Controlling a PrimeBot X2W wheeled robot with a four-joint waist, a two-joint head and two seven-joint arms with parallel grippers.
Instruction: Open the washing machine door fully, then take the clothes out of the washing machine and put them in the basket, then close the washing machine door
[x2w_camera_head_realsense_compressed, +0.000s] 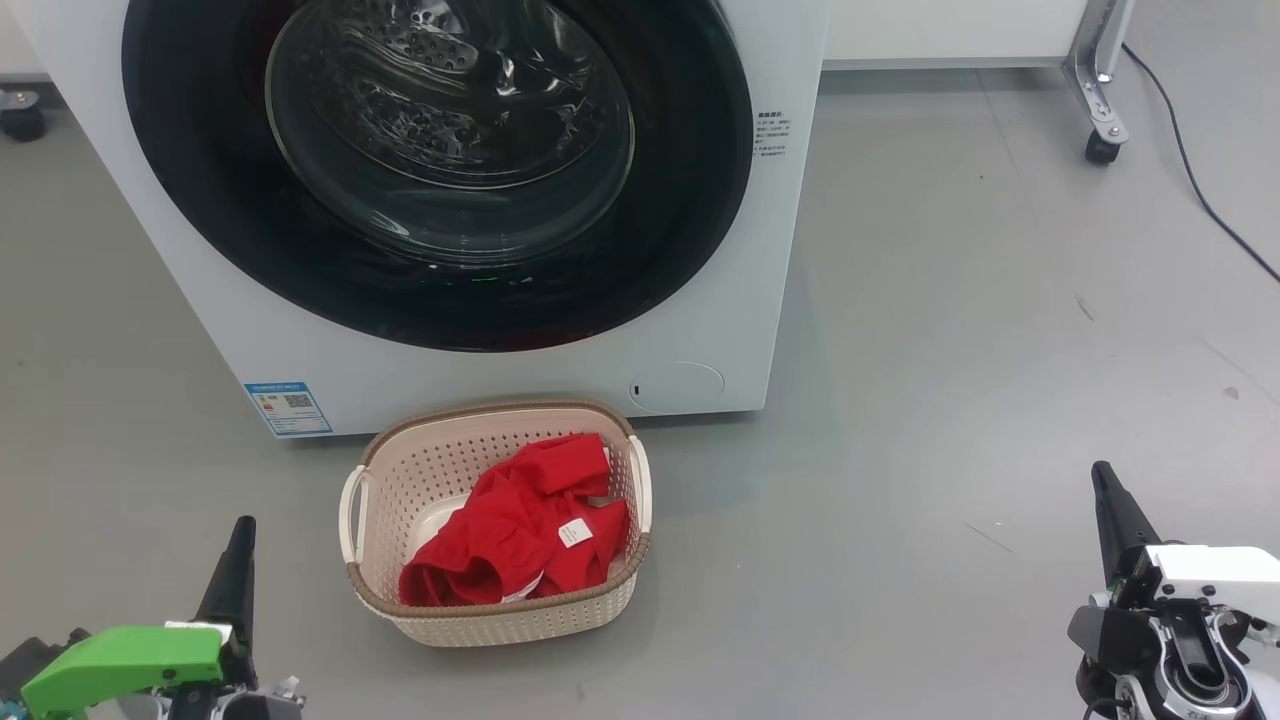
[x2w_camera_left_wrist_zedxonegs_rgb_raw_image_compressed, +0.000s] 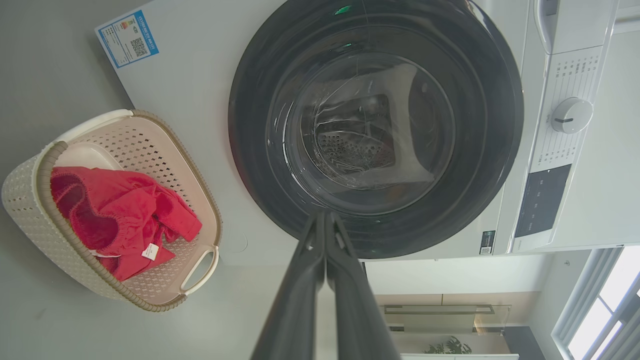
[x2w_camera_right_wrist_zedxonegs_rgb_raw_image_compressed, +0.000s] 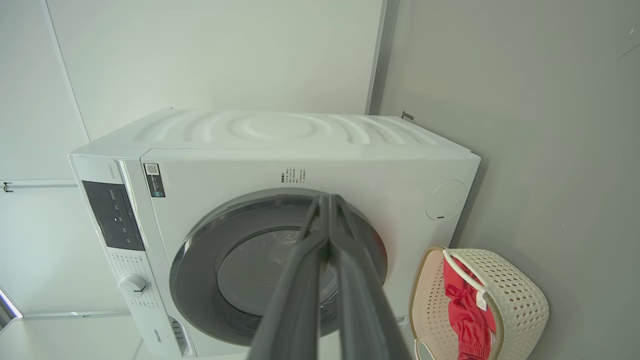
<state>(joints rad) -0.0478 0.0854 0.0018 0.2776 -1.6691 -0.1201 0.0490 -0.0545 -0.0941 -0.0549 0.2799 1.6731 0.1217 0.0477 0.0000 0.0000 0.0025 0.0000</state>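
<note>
The white washing machine (x2w_camera_head_realsense_compressed: 180, 260) fills the top of the head view, its round black-rimmed door (x2w_camera_head_realsense_compressed: 200, 200) shut flat against the front, steel drum visible through the window. On the floor just before it stands the cream basket (x2w_camera_head_realsense_compressed: 440, 470) with red clothes (x2w_camera_head_realsense_compressed: 520, 520) piled inside, a white tag on top. My left gripper (x2w_camera_head_realsense_compressed: 243, 530) is at the lower left, shut and empty, left of the basket. My right gripper (x2w_camera_head_realsense_compressed: 1100, 475) is at the lower right, shut and empty, far right of the basket. The wrist views show the door (x2w_camera_left_wrist_zedxonegs_rgb_raw_image_compressed: 250, 150) (x2w_camera_right_wrist_zedxonegs_rgb_raw_image_compressed: 195, 280), the basket (x2w_camera_left_wrist_zedxonegs_rgb_raw_image_compressed: 30, 210) (x2w_camera_right_wrist_zedxonegs_rgb_raw_image_compressed: 520, 295), the clothes (x2w_camera_left_wrist_zedxonegs_rgb_raw_image_compressed: 115, 215) (x2w_camera_right_wrist_zedxonegs_rgb_raw_image_compressed: 462, 310) and the pressed-together left gripper (x2w_camera_left_wrist_zedxonegs_rgb_raw_image_compressed: 325, 216) and right gripper (x2w_camera_right_wrist_zedxonegs_rgb_raw_image_compressed: 327, 198).
Grey floor (x2w_camera_head_realsense_compressed: 950, 350) spreads to the right of the machine. A metal frame leg on a caster (x2w_camera_head_realsense_compressed: 1100, 140) and a black cable (x2w_camera_head_realsense_compressed: 1200, 190) lie at the far right back. Another caster (x2w_camera_head_realsense_compressed: 22, 118) sits at the far left.
</note>
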